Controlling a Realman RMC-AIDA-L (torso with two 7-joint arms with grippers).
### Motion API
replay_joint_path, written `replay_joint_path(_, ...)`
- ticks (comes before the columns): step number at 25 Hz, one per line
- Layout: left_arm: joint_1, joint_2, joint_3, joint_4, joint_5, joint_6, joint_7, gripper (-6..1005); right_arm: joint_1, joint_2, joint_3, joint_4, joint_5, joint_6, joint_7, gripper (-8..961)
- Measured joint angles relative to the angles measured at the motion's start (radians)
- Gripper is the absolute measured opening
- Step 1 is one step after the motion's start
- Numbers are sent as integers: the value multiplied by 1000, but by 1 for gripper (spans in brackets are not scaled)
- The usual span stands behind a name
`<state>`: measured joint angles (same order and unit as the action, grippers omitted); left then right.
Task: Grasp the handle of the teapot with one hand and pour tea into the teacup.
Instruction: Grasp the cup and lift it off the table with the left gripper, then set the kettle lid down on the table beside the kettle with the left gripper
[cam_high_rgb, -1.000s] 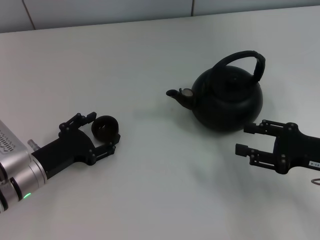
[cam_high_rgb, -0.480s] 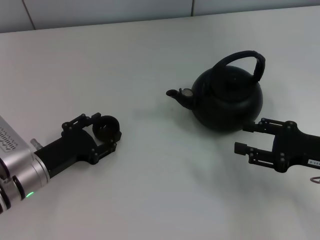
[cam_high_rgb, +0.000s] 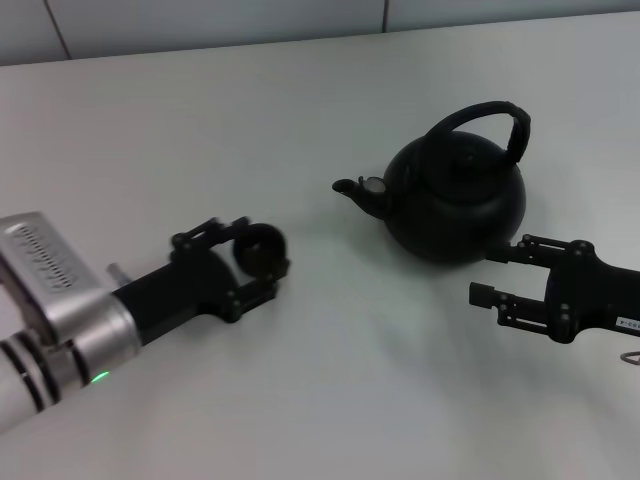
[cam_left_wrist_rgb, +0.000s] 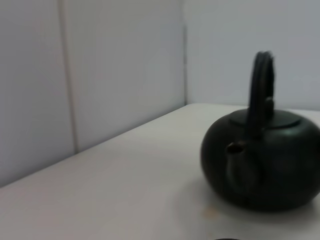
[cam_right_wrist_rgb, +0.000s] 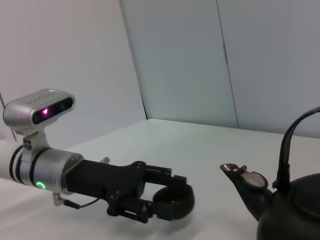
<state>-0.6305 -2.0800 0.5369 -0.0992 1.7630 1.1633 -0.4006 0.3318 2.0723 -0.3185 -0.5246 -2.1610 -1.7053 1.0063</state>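
Observation:
The matte-black teapot (cam_high_rgb: 455, 200) stands on the white table at the right, its spout (cam_high_rgb: 352, 189) pointing left and its arched handle (cam_high_rgb: 480, 112) upright. My left gripper (cam_high_rgb: 263, 262) is shut on the small black teacup (cam_high_rgb: 258, 247), left of the spout with a gap between them. My right gripper (cam_high_rgb: 487, 276) is open and empty, just in front of the teapot's right side and below the handle. The left wrist view shows the teapot (cam_left_wrist_rgb: 265, 165) and handle (cam_left_wrist_rgb: 261, 90) close ahead. The right wrist view shows the left gripper (cam_right_wrist_rgb: 167, 197) holding the teacup (cam_right_wrist_rgb: 176, 202) beside the teapot (cam_right_wrist_rgb: 295, 215).
The white table (cam_high_rgb: 320, 100) stretches back to a pale panelled wall (cam_high_rgb: 200, 20). A silver camera block (cam_high_rgb: 45, 270) sits on the left wrist.
My left gripper has carried the teacup to the right, closer to the teapot's spout. The right gripper and the teapot have hardly moved.

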Motion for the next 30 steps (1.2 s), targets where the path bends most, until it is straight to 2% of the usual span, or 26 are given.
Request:
replay_joint_path(4,-42,0,-17,-60,0,-24,46,688,3,0,0,0,1,-2,0,643)
replay_joint_path(5,-78,0,-45,-107,2,-61,90,688,3,0,1,0,1,-3,0,643)
replay_joint_path(10,-101,0,-85,-146,6,-87,138,691,4,0,1,0,1,-3,0,643)
replay_joint_path(30,-93,0,-122,-162,25,-176,140,703,7,0,1,0,1,-4,0,642)
